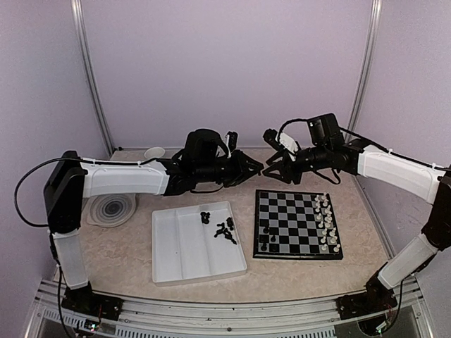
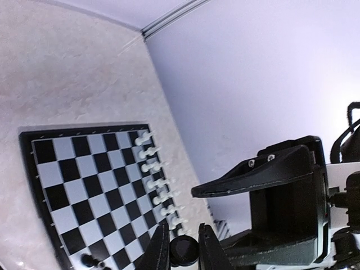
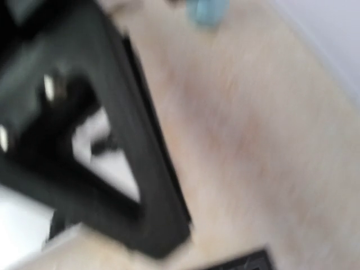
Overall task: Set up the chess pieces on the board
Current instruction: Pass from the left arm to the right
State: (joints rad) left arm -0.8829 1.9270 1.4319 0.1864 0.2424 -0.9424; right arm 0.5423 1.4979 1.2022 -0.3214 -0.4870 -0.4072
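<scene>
The arm bases [image 1: 88, 304] sit at the near edge of the table [image 1: 127, 246], and both arms reach in to meet above the far rim of the board [image 1: 290, 211]. The white tray [image 1: 176, 260] lies left of the board and apart from it. Loose black chess pieces [image 1: 224, 229] sit in its far right corner. A few more stand on the board's left file, and white pieces [image 1: 325, 224] line its right. The left gripper [image 1: 251, 169] is pinched on one black piece [image 2: 183, 251], seen end-on, so its long axis cannot be read. The right gripper [image 1: 272, 167], fingers spread and empty, faces it just beside. The held piece looks nearest those spread fingers, and the mostly vacant left file below offers free room.
</scene>
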